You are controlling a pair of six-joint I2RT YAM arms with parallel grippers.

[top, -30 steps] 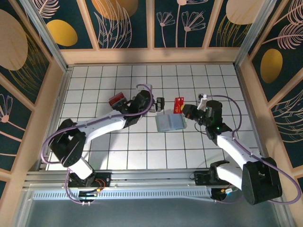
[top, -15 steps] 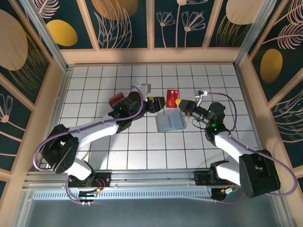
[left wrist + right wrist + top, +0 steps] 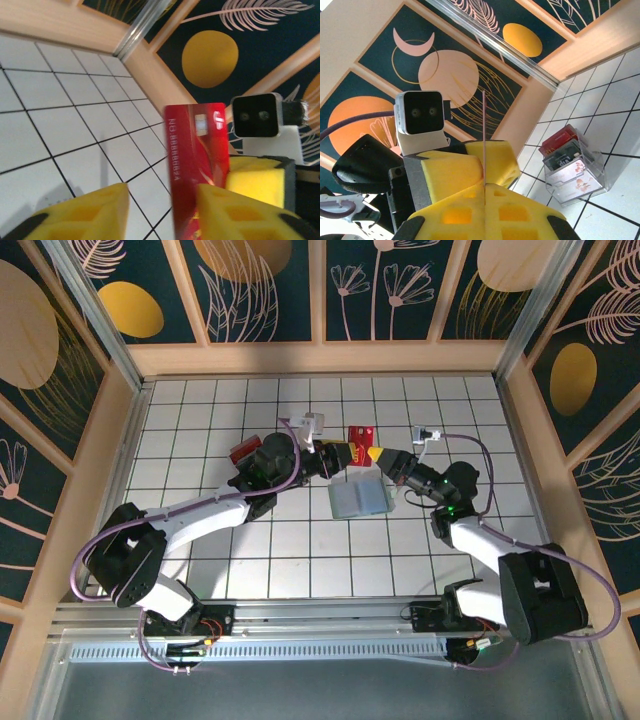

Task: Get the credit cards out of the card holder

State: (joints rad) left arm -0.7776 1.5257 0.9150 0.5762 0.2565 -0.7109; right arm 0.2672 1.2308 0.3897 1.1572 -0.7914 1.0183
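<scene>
Credit card (image 3: 361, 435), red, is up off the surface (image 3: 300, 570), pinched tight in the right hand (image 3: 377, 454). The left hand (image 3: 160, 210) straddles it, fingers apart, a gap showing. Below, the card holder (image 3: 360, 498) lies open.

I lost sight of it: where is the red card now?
Seen from above, the red card is held up mid-table, pinched by the right claw, between the open pads of the left claw, just beyond the card holder.
</scene>
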